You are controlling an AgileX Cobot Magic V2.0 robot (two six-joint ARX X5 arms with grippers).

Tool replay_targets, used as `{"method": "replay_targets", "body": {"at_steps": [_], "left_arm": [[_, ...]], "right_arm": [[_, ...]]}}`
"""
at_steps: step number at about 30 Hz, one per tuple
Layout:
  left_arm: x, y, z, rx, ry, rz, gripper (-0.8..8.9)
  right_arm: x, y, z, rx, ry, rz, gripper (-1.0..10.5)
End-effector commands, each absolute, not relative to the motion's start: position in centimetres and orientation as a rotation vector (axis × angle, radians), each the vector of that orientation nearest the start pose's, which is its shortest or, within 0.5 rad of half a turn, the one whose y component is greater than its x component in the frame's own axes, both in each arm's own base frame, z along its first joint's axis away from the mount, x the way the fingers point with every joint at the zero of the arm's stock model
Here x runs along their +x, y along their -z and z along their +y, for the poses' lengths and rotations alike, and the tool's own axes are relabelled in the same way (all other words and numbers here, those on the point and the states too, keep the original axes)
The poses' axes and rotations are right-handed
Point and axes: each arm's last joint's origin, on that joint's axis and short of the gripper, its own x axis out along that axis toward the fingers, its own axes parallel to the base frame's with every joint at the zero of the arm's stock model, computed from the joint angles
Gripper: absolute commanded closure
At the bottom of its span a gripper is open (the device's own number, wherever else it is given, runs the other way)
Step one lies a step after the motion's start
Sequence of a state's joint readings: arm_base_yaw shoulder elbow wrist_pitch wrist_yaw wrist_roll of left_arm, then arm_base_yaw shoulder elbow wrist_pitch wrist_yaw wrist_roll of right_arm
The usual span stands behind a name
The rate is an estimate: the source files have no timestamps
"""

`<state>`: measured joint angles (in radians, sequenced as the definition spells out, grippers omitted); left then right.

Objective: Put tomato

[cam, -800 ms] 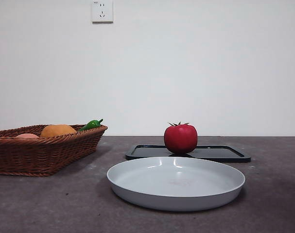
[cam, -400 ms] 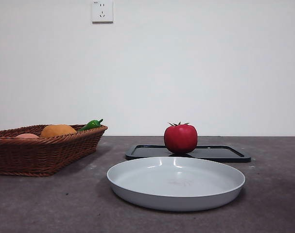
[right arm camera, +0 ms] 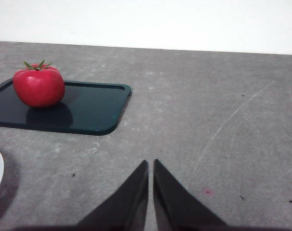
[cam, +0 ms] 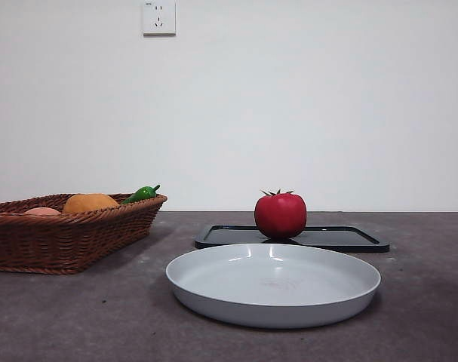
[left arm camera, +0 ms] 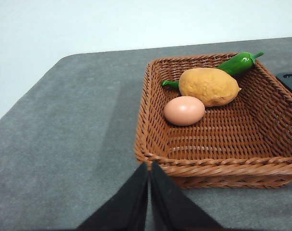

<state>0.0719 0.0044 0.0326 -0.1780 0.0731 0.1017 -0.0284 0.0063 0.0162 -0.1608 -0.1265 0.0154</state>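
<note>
- The tomato [cam: 280, 216] stands upright on the black tray [cam: 349, 238], stem up, and nothing touches it.
- In my right wrist view the tomato [right arm camera: 38, 85] sits near the middle of the tray [right arm camera: 88, 113]; one end of the tray is cut off by the picture edge.
- My right gripper [right arm camera: 150, 166] has its two jaws pressed together with only a thin slit between them, and it holds nothing. It hangs over the bare bench [right arm camera: 208, 120], well apart from the tomato.
- The white plate [cam: 273, 283] lies in front of the tray, nearer to the front camera; my right wrist view shows only a small piece of its rim.
- My left gripper [left arm camera: 149, 168] is also closed and empty, just beside the near wall of the wicker basket [left arm camera: 155, 120].
- In the basket lie an orange-brown lumpy fruit [left arm camera: 209, 86], a pale pink egg-shaped thing [left arm camera: 184, 110] and a green pepper [left arm camera: 239, 63], partly hidden behind the fruit.
- The front view shows neither of my arms.
</note>
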Motion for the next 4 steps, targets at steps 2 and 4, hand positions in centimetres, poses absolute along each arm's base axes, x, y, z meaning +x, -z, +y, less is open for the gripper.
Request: {"method": "replay_targets", "body": {"at_steps": [2,4], "left_arm": [[9.55,-14.94,0.51,0.079,0.003,0.178,8.05],[9.55,-14.94,0.51,0.079,0.003,0.178,8.05]], "right_arm": [[9.60,-15.19,0.07,0.041,-0.091,0.151,9.4],[9.60,-15.19,0.07,0.041,-0.091,0.151,9.4]]}}
